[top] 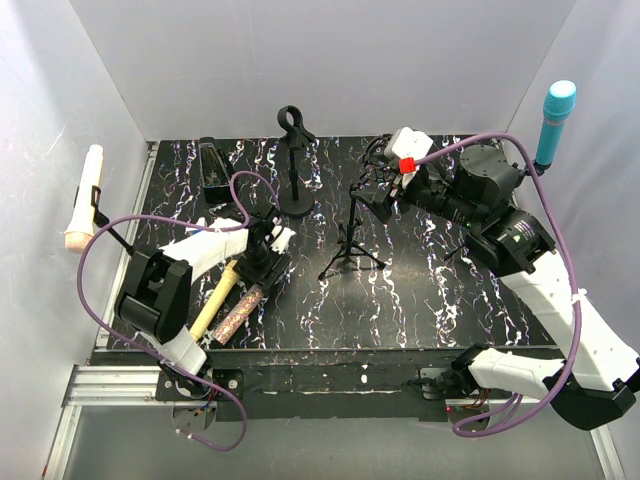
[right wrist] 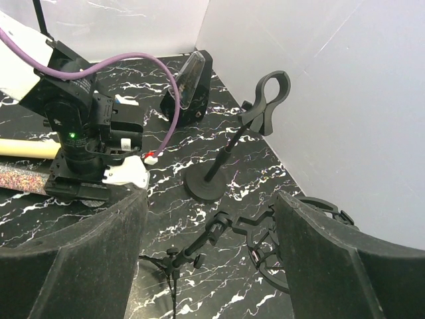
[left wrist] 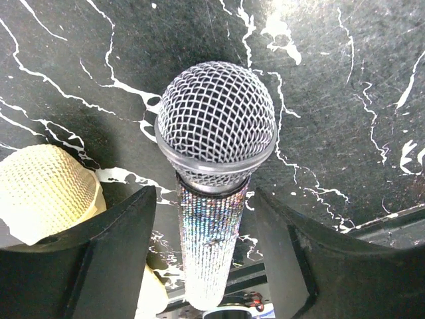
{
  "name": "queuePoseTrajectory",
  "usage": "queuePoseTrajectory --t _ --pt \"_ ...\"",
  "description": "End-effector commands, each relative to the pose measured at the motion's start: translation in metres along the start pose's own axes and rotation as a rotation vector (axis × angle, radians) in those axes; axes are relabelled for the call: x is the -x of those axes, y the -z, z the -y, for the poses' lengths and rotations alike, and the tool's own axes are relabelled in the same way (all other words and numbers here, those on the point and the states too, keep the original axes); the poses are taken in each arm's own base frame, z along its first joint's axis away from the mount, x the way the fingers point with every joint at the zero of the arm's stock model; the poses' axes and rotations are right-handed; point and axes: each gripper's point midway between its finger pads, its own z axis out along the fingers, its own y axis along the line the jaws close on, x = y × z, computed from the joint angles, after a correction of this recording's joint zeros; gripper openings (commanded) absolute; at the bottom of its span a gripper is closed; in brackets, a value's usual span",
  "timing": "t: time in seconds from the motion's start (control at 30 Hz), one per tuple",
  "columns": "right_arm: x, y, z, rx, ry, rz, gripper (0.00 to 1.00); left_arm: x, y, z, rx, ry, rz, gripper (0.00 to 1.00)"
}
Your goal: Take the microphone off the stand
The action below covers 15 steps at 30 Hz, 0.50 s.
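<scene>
The glitter-covered microphone with a silver mesh head lies on the black marbled table, beside a cream microphone. My left gripper straddles its glitter handle just below the head, open, with a gap on each side. The tripod stand with a round shock mount stands mid-table and holds nothing. My right gripper hovers open above it. A round-base stand with an unfilled clip stands behind.
A black wedge-shaped box sits at the back left. A white microphone hangs on the left wall and a blue one on the right wall. Purple cables loop over both arms.
</scene>
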Motion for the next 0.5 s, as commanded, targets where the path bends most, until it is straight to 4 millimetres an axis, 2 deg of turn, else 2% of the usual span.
queuePoseTrajectory --t 0.0,0.1,0.27,0.33,0.43,0.47 --pt "0.026 0.007 0.008 -0.024 0.031 0.067 0.82 0.016 0.023 -0.002 0.009 -0.066 0.086 0.61" --pt "0.026 0.007 0.008 -0.023 0.036 0.068 0.82 0.015 0.02 0.004 -0.027 -0.131 0.075 0.62" --pt "0.025 0.007 0.007 -0.018 0.038 0.065 0.82 0.019 0.013 0.009 -0.067 -0.178 0.066 0.5" --pt "0.025 0.008 0.007 -0.02 0.039 0.06 0.82 0.02 0.012 0.003 -0.033 -0.159 0.061 0.41" --pt "0.023 0.009 0.007 -0.018 0.047 0.051 0.82 0.017 0.013 -0.011 0.054 -0.137 0.051 0.35" --pt "0.023 0.009 0.006 -0.014 0.049 0.049 0.82 0.014 0.015 -0.025 0.132 -0.122 0.043 0.33"
